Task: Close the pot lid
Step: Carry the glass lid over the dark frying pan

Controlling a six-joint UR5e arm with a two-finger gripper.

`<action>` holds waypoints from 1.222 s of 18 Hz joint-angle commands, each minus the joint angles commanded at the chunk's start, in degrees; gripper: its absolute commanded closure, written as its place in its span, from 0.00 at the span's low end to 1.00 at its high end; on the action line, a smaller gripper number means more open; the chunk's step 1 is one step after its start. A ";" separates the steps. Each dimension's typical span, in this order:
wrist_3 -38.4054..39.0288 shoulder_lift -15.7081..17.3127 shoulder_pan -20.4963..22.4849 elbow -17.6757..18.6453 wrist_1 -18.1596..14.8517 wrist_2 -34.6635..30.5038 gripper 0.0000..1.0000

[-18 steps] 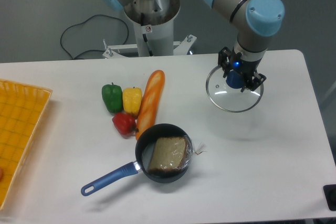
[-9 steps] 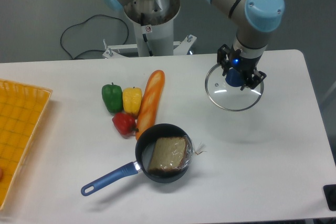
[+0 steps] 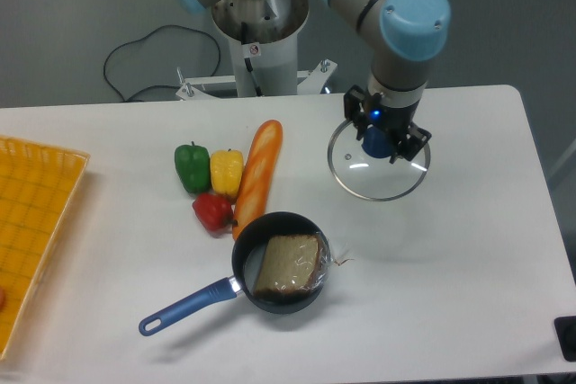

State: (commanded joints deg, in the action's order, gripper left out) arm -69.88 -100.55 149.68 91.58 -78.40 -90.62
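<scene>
Lid [image 3: 378, 174], round clear glass with a thin metal rim and a blue centre knob, hung in the two-finger gripper [image 3: 382, 138], whose black fingers were closed on the knob. It sat roughly level, knob up, over the right-centre of the white table [image 3: 450, 294], with a soft shadow on the surface below it. It was apart from the pot, up and to the right of it.

Small round black saucepan [image 3: 281, 261] stood near the front middle of the table, uncovered. Its long blue handle [image 3: 184, 306] ran toward the lower left, so the long axis of the pot lay diagonally from front left to the bowl at upper right. A slab of brown bread in clear wrap [image 3: 288, 264] lay inside the bowl.

Long orange-brown baguette [image 3: 258, 174] lay just behind the pot, its near end close to the rim; contact could not be judged. Green pepper [image 3: 191, 166], yellow pepper [image 3: 226, 170] and red pepper [image 3: 212, 210] were clustered at its left. Yellow mesh basket [image 3: 31, 231] sat at the left edge.
</scene>
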 joint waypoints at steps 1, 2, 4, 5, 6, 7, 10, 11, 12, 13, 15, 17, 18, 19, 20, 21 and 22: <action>1.05 0.00 -0.70 0.00 0.09 0.00 0.44; 2.19 0.00 -1.32 0.00 0.17 0.00 0.44; 4.22 0.00 -2.55 0.00 0.44 0.00 0.44; 5.27 0.00 -3.08 0.00 0.61 0.00 0.44; 6.41 0.00 -3.52 0.00 0.62 0.00 0.44; 7.38 -0.09 -4.04 0.00 0.70 0.00 0.44; 10.19 -0.17 -5.45 0.00 0.88 0.17 0.44; 11.34 -0.18 -5.98 -0.09 0.88 0.26 0.44; 12.48 -0.35 -6.42 -0.26 0.97 0.26 0.44; 13.71 -0.61 -7.12 -0.70 1.05 0.18 0.44; 15.73 -0.79 -8.17 -0.88 2.02 0.18 0.44; 17.05 -1.31 -8.62 -0.97 3.07 0.00 0.44; 17.41 -1.49 -9.23 -1.14 3.34 -0.09 0.44; 18.11 -1.93 -9.76 -1.66 3.43 -0.17 0.44; 18.90 -2.37 -10.02 -2.10 3.43 -0.78 0.44; 19.43 -3.07 -10.55 -2.63 3.43 -1.84 0.44; 19.69 -3.77 -11.34 -3.33 3.34 -3.06 0.44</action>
State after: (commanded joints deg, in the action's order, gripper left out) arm -50.19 -104.32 138.35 88.25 -75.06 -93.68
